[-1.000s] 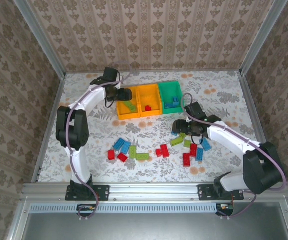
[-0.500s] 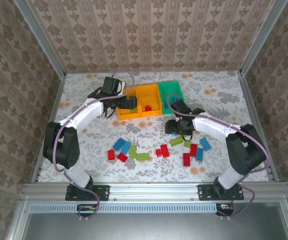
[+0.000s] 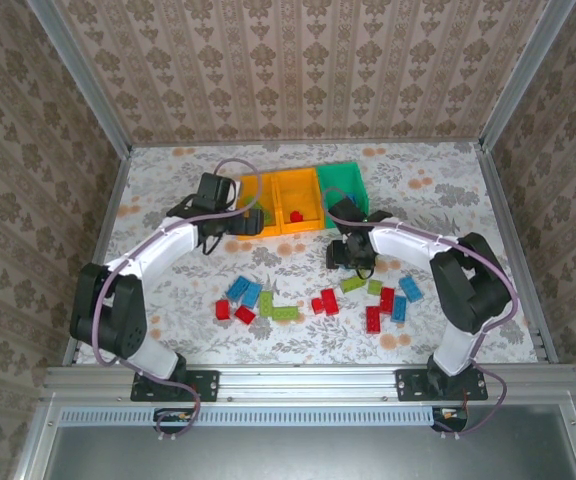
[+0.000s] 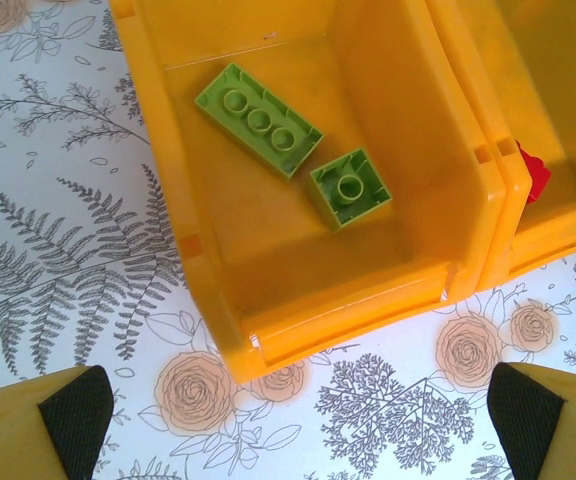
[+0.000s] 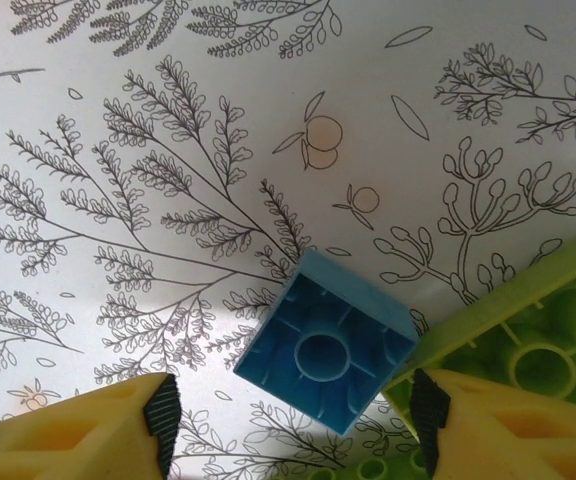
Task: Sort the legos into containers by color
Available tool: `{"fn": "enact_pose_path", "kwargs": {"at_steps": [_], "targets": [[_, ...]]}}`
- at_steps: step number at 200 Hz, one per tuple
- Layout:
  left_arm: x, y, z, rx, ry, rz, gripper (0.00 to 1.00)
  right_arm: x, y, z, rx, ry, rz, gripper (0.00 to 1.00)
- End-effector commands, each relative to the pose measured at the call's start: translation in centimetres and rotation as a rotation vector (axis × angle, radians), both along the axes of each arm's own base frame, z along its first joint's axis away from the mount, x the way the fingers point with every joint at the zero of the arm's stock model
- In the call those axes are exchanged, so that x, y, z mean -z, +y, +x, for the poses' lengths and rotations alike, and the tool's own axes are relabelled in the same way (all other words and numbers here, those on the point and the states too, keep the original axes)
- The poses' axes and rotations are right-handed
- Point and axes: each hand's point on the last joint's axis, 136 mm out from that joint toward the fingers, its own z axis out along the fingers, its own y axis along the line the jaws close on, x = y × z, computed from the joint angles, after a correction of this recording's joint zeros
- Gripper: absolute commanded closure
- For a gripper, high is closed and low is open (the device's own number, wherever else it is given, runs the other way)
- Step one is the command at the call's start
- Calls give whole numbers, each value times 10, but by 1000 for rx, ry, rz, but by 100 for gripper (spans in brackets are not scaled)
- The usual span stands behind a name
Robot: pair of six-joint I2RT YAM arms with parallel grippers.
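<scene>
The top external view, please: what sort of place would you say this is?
Probably a lab robot cell, not a home: aluminium frame around wallpapered panels, a floral-print table, and two arms bolted at its near edge.

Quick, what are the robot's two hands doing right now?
Left gripper: open, holding nothing.
Right gripper: open around a blue brick, not gripping it yet.

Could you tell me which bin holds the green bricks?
The left-end orange-yellow bin: two lime bricks lie in it; its neighbour holds a red brick.
</scene>
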Motion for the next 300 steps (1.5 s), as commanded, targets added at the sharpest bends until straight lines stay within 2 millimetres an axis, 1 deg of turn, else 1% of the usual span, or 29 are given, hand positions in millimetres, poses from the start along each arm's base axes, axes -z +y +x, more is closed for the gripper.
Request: {"fn": "enact_pose_path", "kwargs": {"at_steps": [1,36,53,79,109,125,136,147,171,180,197,219,249,275,300], "targets": [[-5,7,-2,-8,-35,19,0,9,-7,-6,4,52,-62,39],[0,11,-7,-19,-26,30,0,10,-12,-5,-9,61,-104,46],[2,13,-9,-22,-22,37,0,8,-16,-3,-19,56,-134,46],[4,15,-11,-27,-19,41,0,6,-13,1,-53,49,-136,46],[5,17,-13,-30,-17,44,0,3,-18,2,-71,53,-175,41],[6,19,-14,-34,-19,51,0,-2,-26,0,-72,44,-204,37],[6,20,-15,-33,-20,54,0,-6,-27,-2,-79,35,-201,33],[6,21,-16,-34,-20,58,0,-13,-24,-3,-81,18,-172,31],[7,21,-17,-37,-16,54,0,-29,-10,0,-118,-31,-103,29],[7,21,-17,-38,-15,49,0,-33,-3,2,-163,-51,-90,28],[7,20,-19,-37,-12,40,0,-37,4,4,-263,-71,-109,28],[6,21,-21,-39,-14,37,0,-32,2,4,-377,-52,-164,29],[5,23,-23,-45,-18,36,0,-16,-3,5,-510,-27,-224,30],[7,22,-24,-51,-12,26,0,-7,-2,14,-540,-32,-227,32],[7,21,-25,-55,-10,16,0,2,4,19,-565,-25,-211,34]]}}
